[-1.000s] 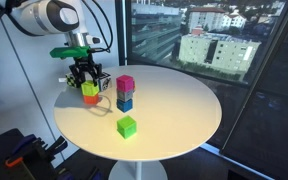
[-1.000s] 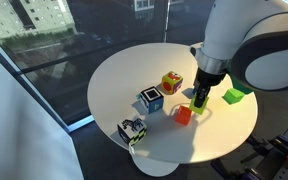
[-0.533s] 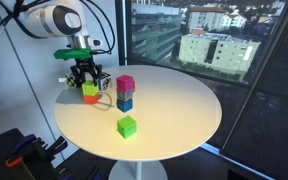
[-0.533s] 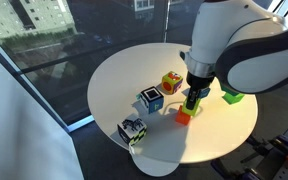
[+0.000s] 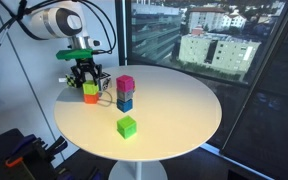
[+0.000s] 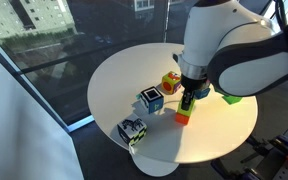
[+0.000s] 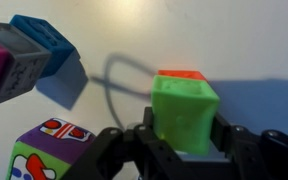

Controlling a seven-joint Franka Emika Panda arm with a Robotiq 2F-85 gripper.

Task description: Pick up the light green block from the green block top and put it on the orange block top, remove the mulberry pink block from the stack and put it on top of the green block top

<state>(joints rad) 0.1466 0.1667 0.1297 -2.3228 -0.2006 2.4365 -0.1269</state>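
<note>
My gripper [image 7: 184, 137] is shut on the light green block [image 7: 184, 108], one finger on each side. The block hangs directly over the orange block [image 7: 178, 74]; I cannot tell whether the two touch. An exterior view shows the gripper [image 5: 88, 84] at the table's far left with the light green block [image 5: 89, 89] over the orange block [image 5: 90, 98]. The stack stands near the middle: the mulberry pink block [image 5: 125, 84] sits on a grey cube, which sits on a blue cube [image 5: 125, 102]. The green block [image 5: 127, 126] lies alone nearer the front. In an exterior view my arm half hides the green block [image 6: 232, 97].
The round white table [image 5: 174, 110] stands beside a window. Two black-and-white cubes [image 6: 151, 99] [image 6: 132, 131] and a multicoloured cube [image 6: 171, 82] sit near the orange block [image 6: 183, 117]. A thin loop of cable shadow lies on the tabletop next to it.
The gripper has carried the light green block sideways until it stands over the orange block. Its jaws stayed shut. The other blocks have not moved.
</note>
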